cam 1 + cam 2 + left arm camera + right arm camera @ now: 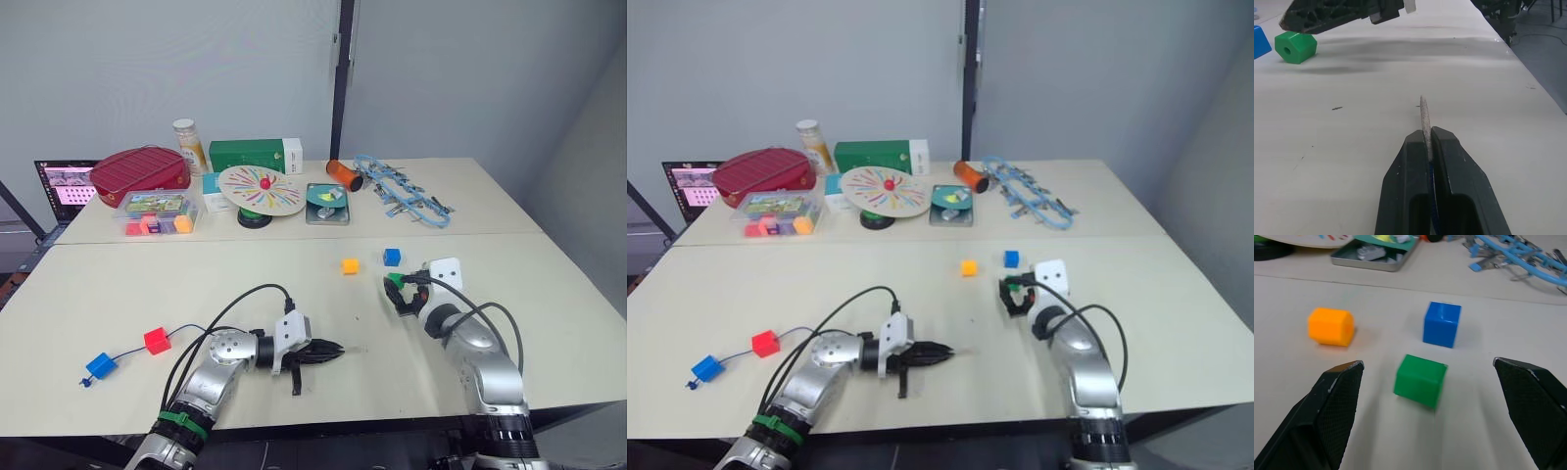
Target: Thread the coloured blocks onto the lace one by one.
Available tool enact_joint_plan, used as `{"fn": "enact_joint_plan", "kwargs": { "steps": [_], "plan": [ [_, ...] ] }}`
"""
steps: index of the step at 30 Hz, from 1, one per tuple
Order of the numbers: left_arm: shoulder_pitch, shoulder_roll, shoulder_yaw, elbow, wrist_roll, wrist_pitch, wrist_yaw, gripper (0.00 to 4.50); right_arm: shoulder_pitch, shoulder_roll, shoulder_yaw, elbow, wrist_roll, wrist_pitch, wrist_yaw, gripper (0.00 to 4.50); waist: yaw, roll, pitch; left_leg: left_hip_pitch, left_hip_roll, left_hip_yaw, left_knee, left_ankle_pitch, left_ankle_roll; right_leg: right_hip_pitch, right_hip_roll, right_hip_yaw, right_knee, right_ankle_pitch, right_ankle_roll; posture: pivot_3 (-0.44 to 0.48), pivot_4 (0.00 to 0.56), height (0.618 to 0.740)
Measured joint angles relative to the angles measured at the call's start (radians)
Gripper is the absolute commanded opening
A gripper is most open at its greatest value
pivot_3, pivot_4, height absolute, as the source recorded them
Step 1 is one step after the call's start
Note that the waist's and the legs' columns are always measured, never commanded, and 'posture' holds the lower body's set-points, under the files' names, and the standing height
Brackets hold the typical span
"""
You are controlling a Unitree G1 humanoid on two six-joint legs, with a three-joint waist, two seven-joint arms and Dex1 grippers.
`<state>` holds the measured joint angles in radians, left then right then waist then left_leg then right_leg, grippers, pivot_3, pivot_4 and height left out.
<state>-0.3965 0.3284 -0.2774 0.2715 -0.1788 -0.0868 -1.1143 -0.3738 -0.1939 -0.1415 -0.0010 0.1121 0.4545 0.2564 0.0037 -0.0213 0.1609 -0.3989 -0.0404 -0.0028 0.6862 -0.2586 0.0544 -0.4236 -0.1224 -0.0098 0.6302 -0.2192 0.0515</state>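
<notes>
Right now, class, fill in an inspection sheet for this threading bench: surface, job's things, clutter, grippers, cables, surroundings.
Surface: pale beige table, two tops joined by a seam.
Job's things: thin dark-blue lace runs through a blue cube and a red cube; its pale stiff tip is held in the left gripper. Green cube, second blue cube and orange-yellow cube lie loose.
Clutter: red oval case, clear tray of coloured pieces, green box, spinner disc, light-blue chain tangle.
Grippers: left gripper shut on the lace; right gripper open astride the green cube.
Cables: black robot cables loop over the left arm.
Surroundings: laptop, grey wall.
</notes>
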Motion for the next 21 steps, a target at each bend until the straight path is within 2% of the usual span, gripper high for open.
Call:
{"fn": "enact_joint_plan", "kwargs": {
  "steps": [8,12,18,21],
  "plan": [
    [-0.002,-0.001,0.005,0.0,0.01,0.001,0.02,0.0,-0.093,0.084,0.001,0.152,0.009,-0.041,-0.089,4.48,-0.008,0.0,0.0,0.0,0.0,0.0,0.0,0.0,0.0,0.0,0.0,0.0,0.0,0.0,0.0,0.0,0.15,0.74],
    [-0.001,-0.001,0.005,-0.002,0.011,0.001,0.025,0.0,-0.119,0.101,-0.002,0.226,0.012,-0.05,-0.132,3.34,-0.008,0.0,0.0,0.0,0.0,0.0,0.0,0.0,0.0,0.0,0.0,0.0,0.001,0.0,0.0,0.0,0.15,0.74],
    [0.003,-0.001,0.01,-0.007,0.011,0.005,0.028,0.0,-0.128,0.104,-0.025,0.229,0.019,-0.064,-0.178,1.28,-0.013,0.001,0.0,0.0,0.0,0.0,-0.001,0.0,0.0,0.0,0.0,0.0,0.001,0.0,0.0,0.0,0.15,0.74],
    [0.004,-0.001,0.01,-0.009,0.012,0.007,0.03,0.0,-0.108,0.11,-0.021,0.2,0.023,-0.064,-0.179,1.21,-0.014,0.001,0.0,0.0,0.0,0.0,-0.001,0.0,0.0,0.0,0.0,0.0,0.001,0.0,0.0,0.0,0.15,0.74]
  ]
}}
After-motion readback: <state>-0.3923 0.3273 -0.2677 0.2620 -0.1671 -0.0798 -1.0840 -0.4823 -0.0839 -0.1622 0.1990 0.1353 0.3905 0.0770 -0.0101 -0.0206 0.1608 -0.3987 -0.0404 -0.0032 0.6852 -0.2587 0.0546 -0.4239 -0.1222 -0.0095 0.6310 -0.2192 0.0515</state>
